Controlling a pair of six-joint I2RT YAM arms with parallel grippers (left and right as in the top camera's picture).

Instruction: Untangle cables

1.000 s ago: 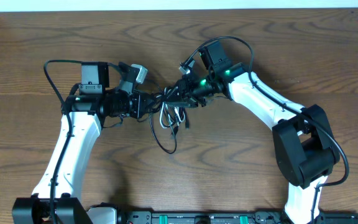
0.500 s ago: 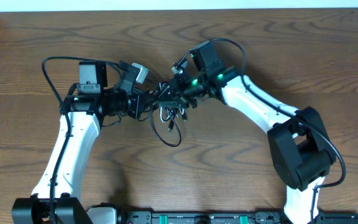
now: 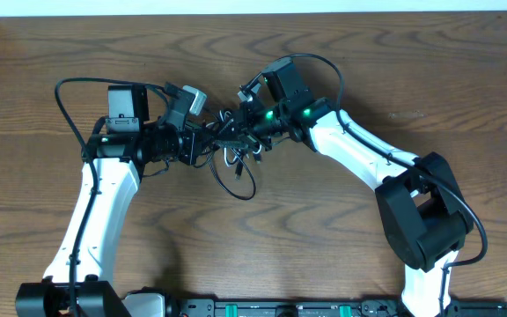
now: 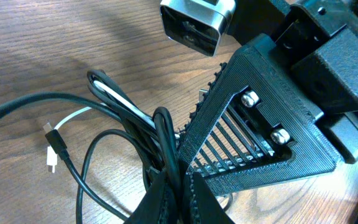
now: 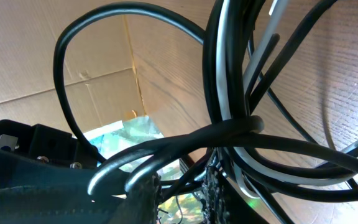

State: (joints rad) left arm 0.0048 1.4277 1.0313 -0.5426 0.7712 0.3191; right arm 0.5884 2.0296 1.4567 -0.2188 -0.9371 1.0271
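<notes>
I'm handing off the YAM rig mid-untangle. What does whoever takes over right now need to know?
Left gripper: shut on the black cord, pinching it where the loops bunch.
Right gripper: pressed into the same bundle, right beside the left one. Whether it actually grips is unclear.
Cables: the black cord and white cord are wound together between the two grippers, mid-table. One black loop trails toward the robot bases.
Done: the bundle is secured by the left gripper; nothing is separated.
Left: work the white cord out of the black loops, then lay the two apart.
</notes>
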